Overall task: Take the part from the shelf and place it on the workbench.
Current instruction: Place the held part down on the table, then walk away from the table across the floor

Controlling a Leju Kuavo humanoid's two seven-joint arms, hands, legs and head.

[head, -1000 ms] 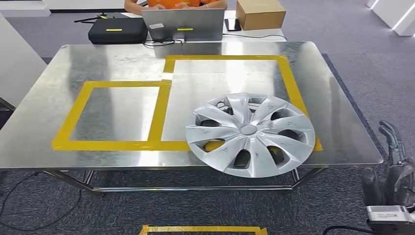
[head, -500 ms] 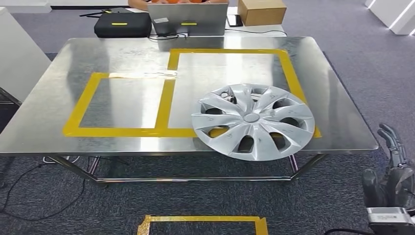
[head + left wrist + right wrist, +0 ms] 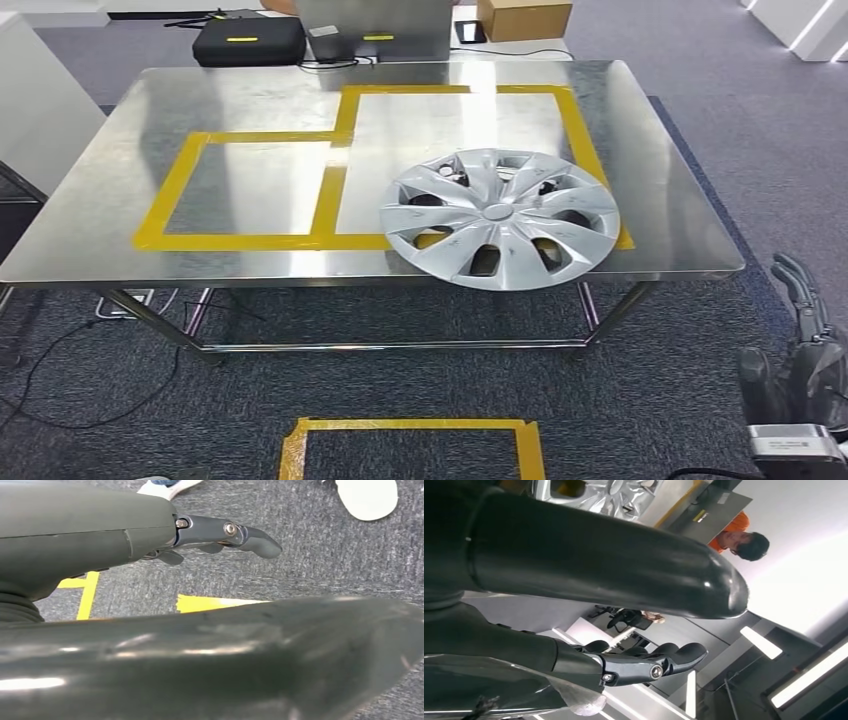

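- Workbench (image 3: 250, 255): steel top, yellow tape rectangles; hubcap (image 3: 499, 217) overhangs near edge
- Floor: grey carpet (taped square (image 3: 412, 445))
- Right hand (image 3: 800, 365), left hand (image 3: 227, 532): fingers apart, holding nothing

Head view looks down on workbench (image 3: 120, 230); wrist views hug hands.

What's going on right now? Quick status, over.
Both hands empty, right hand and left hand hanging open. Hubcap lies on the workbench, overhanging its near edge. Nothing in the way.
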